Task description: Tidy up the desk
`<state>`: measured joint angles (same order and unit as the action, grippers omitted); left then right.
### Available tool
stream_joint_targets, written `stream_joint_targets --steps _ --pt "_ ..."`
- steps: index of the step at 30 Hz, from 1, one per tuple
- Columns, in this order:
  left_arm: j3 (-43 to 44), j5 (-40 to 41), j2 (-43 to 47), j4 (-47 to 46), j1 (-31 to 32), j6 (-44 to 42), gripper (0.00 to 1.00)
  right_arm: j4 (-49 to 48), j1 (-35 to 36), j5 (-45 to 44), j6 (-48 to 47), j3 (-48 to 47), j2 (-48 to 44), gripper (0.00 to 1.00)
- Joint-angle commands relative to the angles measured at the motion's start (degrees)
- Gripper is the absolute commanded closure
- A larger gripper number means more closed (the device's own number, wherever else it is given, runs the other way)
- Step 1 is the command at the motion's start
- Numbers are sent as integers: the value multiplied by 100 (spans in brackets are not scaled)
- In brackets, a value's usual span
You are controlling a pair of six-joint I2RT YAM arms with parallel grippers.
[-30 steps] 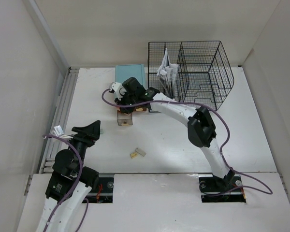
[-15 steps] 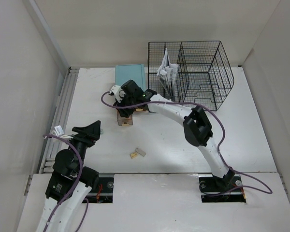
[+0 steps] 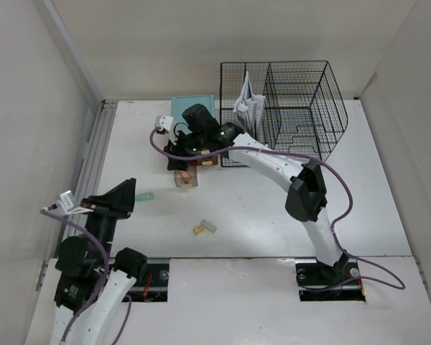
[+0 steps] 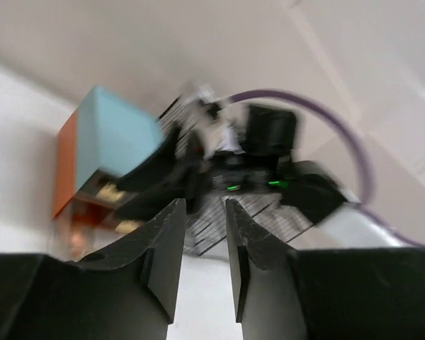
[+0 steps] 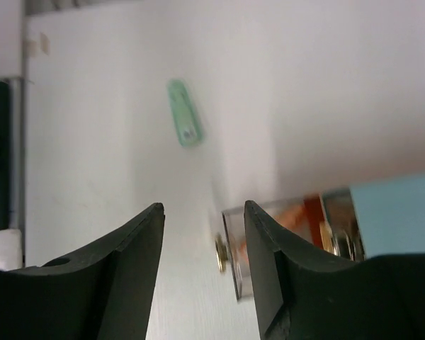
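The desk is a white tabletop. My left gripper hovers near its left side, pointing right at a small green item just beyond its tips. In the blurred left wrist view its fingers stand a narrow gap apart with nothing between them. My right gripper is open above a clear drawer pulled out of the teal drawer box. In the right wrist view, the right gripper frames the drawer's brass knob, and the green item lies farther off.
A black wire rack with papers stands at the back right. Two small pieces lie near the front middle. A metal rail runs along the left edge. The teal box's side is orange.
My left arm pulled back to the left, uncovering the green item, and its jaws narrowed. My right gripper opened wider and rose a little above the drawer.
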<state>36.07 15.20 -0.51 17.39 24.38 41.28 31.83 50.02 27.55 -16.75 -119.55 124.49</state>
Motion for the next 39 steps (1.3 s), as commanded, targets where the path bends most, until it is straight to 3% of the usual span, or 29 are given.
stream_joint_targets --steps 1,5,8,9,10,14,25,30,39 --pt "741 -657 896 -973 14 -734 74 330 113 1611 -372 -857 636 45" --pt "1409 -1536 386 -711 14 -1437 73 674 263 1745 -609 -1904 1437 42" --pt "1534 -2301 122 -465 14 -1816 51 448 508 1307 -724 -2002 1570 39" --pt "1534 -2424 122 -403 14 -1816 38 446 561 1166 -785 -2055 1570 38" --pt "1534 -2591 69 -351 14 -1894 31 386 622 1000 -786 -2055 1709 38" --pt "1420 -2707 130 -219 14 -1948 16 280 816 314 -917 -2213 1965 35" --pt "1244 -2487 403 19 14 -1948 12 -537 983 -1197 -408 -2275 2352 26" --pt "1244 -2435 403 72 14 -2001 12 -599 1097 -1357 -346 -2476 2528 13" --pt "1139 -2434 403 72 14 -1948 11 -599 1203 -1059 -504 -2530 2765 12"
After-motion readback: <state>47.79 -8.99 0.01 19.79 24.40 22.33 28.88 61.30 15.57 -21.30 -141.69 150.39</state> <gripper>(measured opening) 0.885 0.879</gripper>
